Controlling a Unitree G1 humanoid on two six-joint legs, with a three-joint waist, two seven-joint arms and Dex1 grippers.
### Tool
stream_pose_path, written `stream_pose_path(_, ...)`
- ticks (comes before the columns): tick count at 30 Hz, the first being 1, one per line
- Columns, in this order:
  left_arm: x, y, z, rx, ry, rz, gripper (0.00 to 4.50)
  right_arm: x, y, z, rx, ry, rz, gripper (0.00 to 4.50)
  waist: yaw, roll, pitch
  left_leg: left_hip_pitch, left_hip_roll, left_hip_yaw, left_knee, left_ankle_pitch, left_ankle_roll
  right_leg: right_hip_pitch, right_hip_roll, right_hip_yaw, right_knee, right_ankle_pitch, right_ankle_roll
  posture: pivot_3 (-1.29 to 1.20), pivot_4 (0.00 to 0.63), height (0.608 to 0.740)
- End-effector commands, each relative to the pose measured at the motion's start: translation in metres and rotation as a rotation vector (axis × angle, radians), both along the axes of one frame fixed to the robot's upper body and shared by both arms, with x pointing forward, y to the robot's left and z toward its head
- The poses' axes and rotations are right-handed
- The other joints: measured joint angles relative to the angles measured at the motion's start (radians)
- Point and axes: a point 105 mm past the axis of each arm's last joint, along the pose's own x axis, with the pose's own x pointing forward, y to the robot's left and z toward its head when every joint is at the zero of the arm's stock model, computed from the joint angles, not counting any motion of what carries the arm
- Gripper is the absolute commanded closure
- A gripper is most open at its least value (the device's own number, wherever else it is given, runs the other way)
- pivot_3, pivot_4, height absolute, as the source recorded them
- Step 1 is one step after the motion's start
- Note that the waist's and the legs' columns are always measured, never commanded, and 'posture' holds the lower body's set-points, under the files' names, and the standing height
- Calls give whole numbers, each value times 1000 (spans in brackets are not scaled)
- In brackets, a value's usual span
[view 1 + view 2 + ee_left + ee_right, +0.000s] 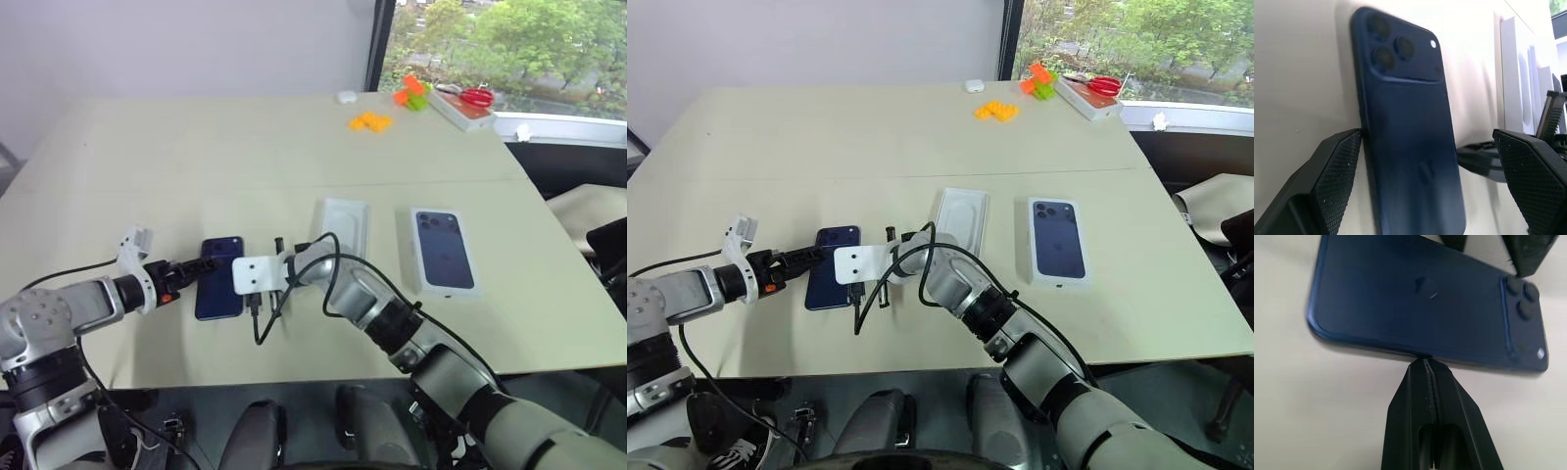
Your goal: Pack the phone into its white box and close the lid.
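Now, phone (219,277) flat on bench (245,147), lower left of frame. Left gripper (1430,161) fingers apart, straddling phone. Right gripper (1425,363) fingers together, tips at phone's long edge. Best: nudge edge gently, close squarely, avoid slip.

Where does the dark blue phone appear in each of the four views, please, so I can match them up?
Left eye view: phone left of centre on the table.
Right eye view: left of centre.
Left wrist view: centre, between the open left gripper's fingers.
Right wrist view: across the top, above the shut right gripper.
Shared landmark: its camera cluster.
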Motion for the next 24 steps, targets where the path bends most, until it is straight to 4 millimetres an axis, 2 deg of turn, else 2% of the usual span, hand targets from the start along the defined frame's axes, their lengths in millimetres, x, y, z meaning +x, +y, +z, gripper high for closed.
stream_pose_path(1, -9, -19, -23, -36, 103, -64, 0, 6, 2, -7, 1, -17, -25, 4486, 0, 1, -1, 0, 0, 0, 0, 0, 0, 0, 0, 0, 0, 0, 0, 0, 150, 740)
stream_pose_path(11, -8, -18, -25, -27, 105, -34, 0, 6, 1, -7, 11, -34, -13, 4486, -1, 3, -4, 0, -1, 0, -1, 0, 0, 0, 0, 0, 0, -1, 1, 0, 150, 740)
stream_pose_path(13, -6, -15, -23, -17, 93, -19, 514, 7, -1, -7, 10, -39, -17, 4500, 0, 4, -4, 0, -1, 0, -1, 0, 0, 0, 0, 0, 0, -1, 1, 0, 150, 740)
stream_pose_path(15, -5, -14, -22, -15, 93, -14, 1274, 9, -2, -6, 9, -45, -19, 4500, 0, 4, -4, 0, -1, 0, -1, 0, 0, 0, 0, 0, 0, -1, 1, 0, 150, 740)
stream_pose_path(21, -3, -15, -22, -33, 95, -6, 4219, 8, -3, -6, 11, -48, -20, 4500, 1, 2, -5, -1, -1, -1, -1, 0, 0, 0, -1, -1, -1, -1, 2, 0, 150, 740)
stream_pose_path(22, -3, -15, -22, -34, 94, -6, 4408, 8, -3, -6, 11, -49, -20, 4500, -3, 2, -5, 0, -1, -1, -1, 0, 0, 0, -1, -1, -1, -1, 2, 0, 150, 740)
stream_pose_path(24, -3, -15, -21, -48, 91, -1, 4408, 9, -5, -6, 9, -53, -20, 4500, -5, 2, -6, 0, -1, -1, -2, 0, 0, 0, 0, -1, -1, -1, 2, 0, 150, 740)
